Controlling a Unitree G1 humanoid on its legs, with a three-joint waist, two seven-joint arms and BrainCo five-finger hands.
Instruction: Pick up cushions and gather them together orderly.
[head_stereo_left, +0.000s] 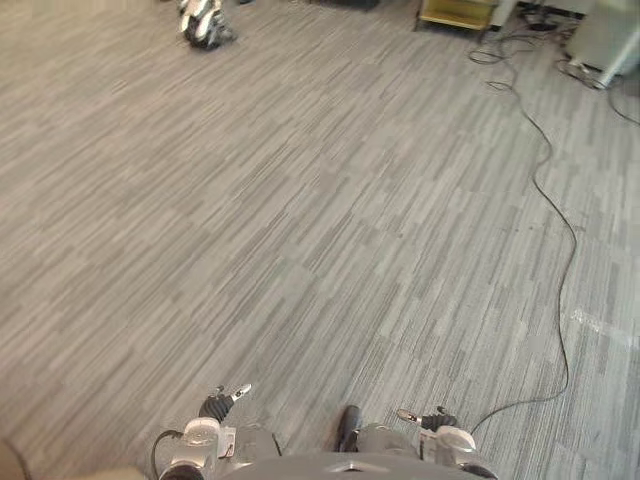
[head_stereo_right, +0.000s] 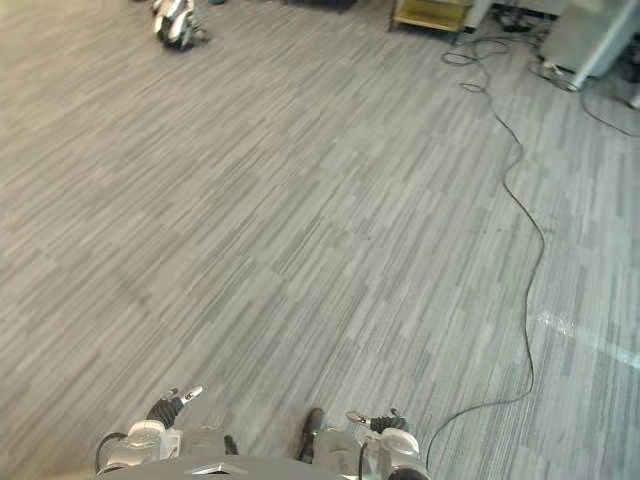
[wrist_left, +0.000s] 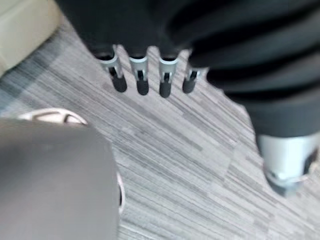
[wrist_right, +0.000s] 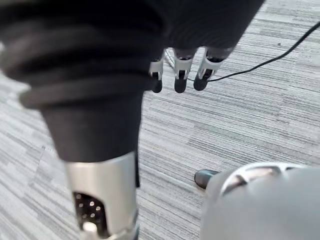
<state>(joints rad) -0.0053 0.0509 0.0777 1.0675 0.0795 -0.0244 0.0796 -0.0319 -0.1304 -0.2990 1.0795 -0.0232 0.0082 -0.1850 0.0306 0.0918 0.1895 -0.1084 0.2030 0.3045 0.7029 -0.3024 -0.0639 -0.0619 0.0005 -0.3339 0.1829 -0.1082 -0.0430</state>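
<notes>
At the bottom edge of the head views, the left hand (head_stereo_left: 220, 403) hangs low at lower left and the right hand (head_stereo_left: 428, 419) at lower right. Both are close beside the body and above the grey, streaked plank-pattern floor (head_stereo_left: 300, 230). Each wrist view looks down along its own hand. The left hand's silver, dark-tipped fingers (wrist_left: 142, 80) point straight in a row, relaxed and apart from the thumb, closing on nothing. The right hand's fingers (wrist_right: 181, 77) are likewise straight and loose, with floor showing past them.

A pale beige, soft-looking surface (wrist_left: 22, 30) sits in the upper left corner of the left wrist view, near the left hand. A sliver of the same colour shows in the bottom left corner of the left eye view. Whether it is a cushion cannot be told.

Far off, at the top left of the frame, a small black-and-white object (head_stereo_left: 203, 22) lies on the floor. At the top right stands a yellow wooden frame (head_stereo_left: 455, 12), and further right a light grey box-shaped unit (head_stereo_left: 612, 40).
</notes>
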